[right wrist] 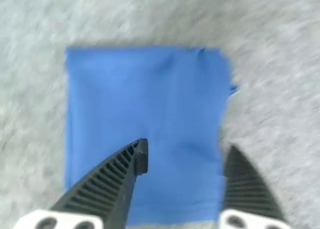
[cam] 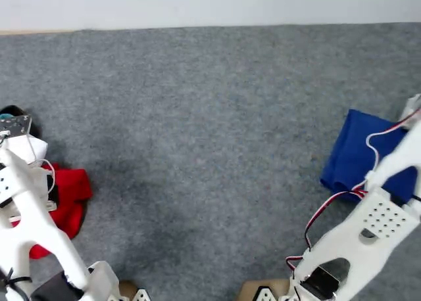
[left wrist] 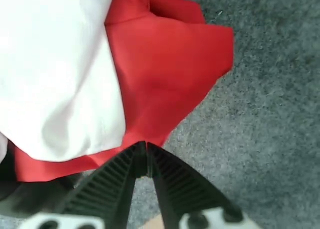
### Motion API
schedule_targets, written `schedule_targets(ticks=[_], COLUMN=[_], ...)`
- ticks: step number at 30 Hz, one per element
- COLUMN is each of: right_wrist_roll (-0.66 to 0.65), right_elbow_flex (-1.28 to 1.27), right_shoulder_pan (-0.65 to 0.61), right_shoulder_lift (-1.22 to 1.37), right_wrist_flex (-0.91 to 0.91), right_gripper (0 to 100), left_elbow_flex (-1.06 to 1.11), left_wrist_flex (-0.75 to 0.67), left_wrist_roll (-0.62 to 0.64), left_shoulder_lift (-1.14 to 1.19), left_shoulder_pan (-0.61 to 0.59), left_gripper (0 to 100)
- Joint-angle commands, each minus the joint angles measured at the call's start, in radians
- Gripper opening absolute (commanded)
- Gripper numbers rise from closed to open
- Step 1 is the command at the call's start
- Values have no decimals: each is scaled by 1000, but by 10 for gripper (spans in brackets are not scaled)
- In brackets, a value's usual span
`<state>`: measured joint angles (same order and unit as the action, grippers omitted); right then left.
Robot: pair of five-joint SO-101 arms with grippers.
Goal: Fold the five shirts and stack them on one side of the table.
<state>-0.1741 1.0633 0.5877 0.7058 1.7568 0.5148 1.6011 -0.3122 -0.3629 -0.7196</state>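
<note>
A red shirt (cam: 71, 190) lies crumpled at the table's left edge, with a white shirt (cam: 34, 147) partly over it. The left arm (cam: 26, 209) stands over this pile. Up close, the white shirt (left wrist: 55, 74) covers part of the red shirt (left wrist: 165, 74), and my left gripper (left wrist: 146, 154) is shut with its tips at the red cloth's near edge. At the far right lies a folded blue shirt (cam: 358, 155) under the right arm (cam: 368, 229). My right gripper (right wrist: 185, 161) hangs open just above the blue shirt (right wrist: 145, 99), one finger (right wrist: 135, 161) over the cloth and the other near its edge.
Grey felt (cam: 210, 130) covers the table, with a pale wall (cam: 210, 5) along the back. Between the two piles the middle is bare felt. A dark patch (left wrist: 20, 199) shows beneath the red shirt. Wooden board corners (cam: 253, 289) sit at the front by the arm bases.
</note>
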Motion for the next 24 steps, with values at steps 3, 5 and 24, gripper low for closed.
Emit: schedule_targets(ticks=[3,5,24], right_wrist_roll=[-14,0,5], right_elbow_flex=[-290,-367,-509], right_shoulder_pan=[-88,-124,-295], right_shoulder_lift=[-127,-122,-104], right_wrist_flex=[39,36,-31], right_gripper=[20,10,9], left_elbow_flex=[-5,-5,-5], left_wrist_flex=[11,11,23], left_wrist_roll=[0,0,0], left_shoulder_lift=[-31,-31,-31], left_shoulder_pan=[-3,-3,-3], left_gripper=[6,6,6])
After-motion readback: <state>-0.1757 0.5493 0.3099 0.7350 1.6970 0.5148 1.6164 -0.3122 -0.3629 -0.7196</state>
